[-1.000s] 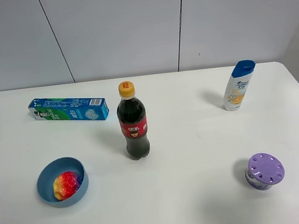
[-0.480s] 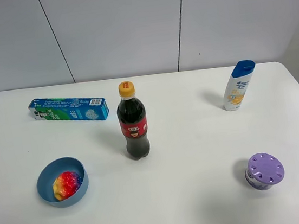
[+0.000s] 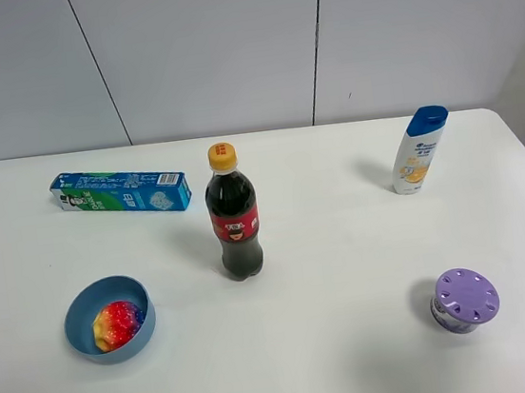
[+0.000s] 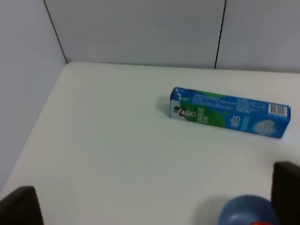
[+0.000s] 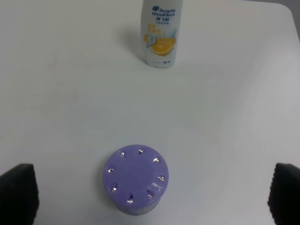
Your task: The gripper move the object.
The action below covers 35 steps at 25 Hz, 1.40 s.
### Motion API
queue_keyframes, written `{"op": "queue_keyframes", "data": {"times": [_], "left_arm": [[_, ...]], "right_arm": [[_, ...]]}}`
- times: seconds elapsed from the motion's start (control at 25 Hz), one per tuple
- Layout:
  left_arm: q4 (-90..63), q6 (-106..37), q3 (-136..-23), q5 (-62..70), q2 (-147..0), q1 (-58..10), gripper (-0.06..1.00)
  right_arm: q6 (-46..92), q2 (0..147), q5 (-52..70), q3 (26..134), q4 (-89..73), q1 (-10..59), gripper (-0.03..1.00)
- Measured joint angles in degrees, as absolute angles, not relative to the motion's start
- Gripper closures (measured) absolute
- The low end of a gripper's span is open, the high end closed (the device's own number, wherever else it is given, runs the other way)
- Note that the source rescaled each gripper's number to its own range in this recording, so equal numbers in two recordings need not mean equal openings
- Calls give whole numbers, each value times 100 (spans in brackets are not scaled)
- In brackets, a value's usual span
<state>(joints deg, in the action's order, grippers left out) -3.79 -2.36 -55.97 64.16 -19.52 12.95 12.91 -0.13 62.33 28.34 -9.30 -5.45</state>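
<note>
The rainbow ball (image 3: pixel 117 324) lies inside a blue bowl (image 3: pixel 80 310) at the front left of the white table. In the left wrist view only the bowl's rim (image 4: pixel 243 208) and a red sliver of the ball (image 4: pixel 262 221) show at the frame edge. My left gripper (image 4: pixel 152 201) is open and empty, its fingertips (image 4: pixel 18 206) wide apart, held above the table short of the bowl. My right gripper (image 5: pixel 150 192) is open and empty, held up short of the purple-lidded jar (image 5: pixel 136 178). Neither gripper touches anything.
A cola bottle (image 3: pixel 233 214) stands at the table's middle. A blue toothpaste box (image 3: pixel 120 192) lies at the back left, also in the left wrist view (image 4: pixel 229 111). A shampoo bottle (image 3: pixel 420 149) stands at the back right. The purple jar (image 3: pixel 465 299) sits at the front right.
</note>
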Motion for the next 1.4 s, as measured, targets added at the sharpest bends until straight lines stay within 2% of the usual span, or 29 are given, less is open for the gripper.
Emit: {"op": "queue_keyframes", "data": {"times": [0.2, 0.52, 0.88, 1.4], "left_arm": [[-379, -247, -4490, 5722, -986, 1295, -5], [-372, -260, -3331, 5713, -95, 1295, -5], [-175, -495, -2930, 6033, 23, 1295, -6], [-162, -501, -2923, 6053, 23, 1295, -6]], "right_arm": [[1291, -13, 6233, 2834, -930, -545, -3], [1291, -13, 6233, 2834, -930, -545, -3], [1291, -13, 6233, 2834, -930, -545, -3], [1291, -13, 6233, 2834, -930, -545, -3]]}}
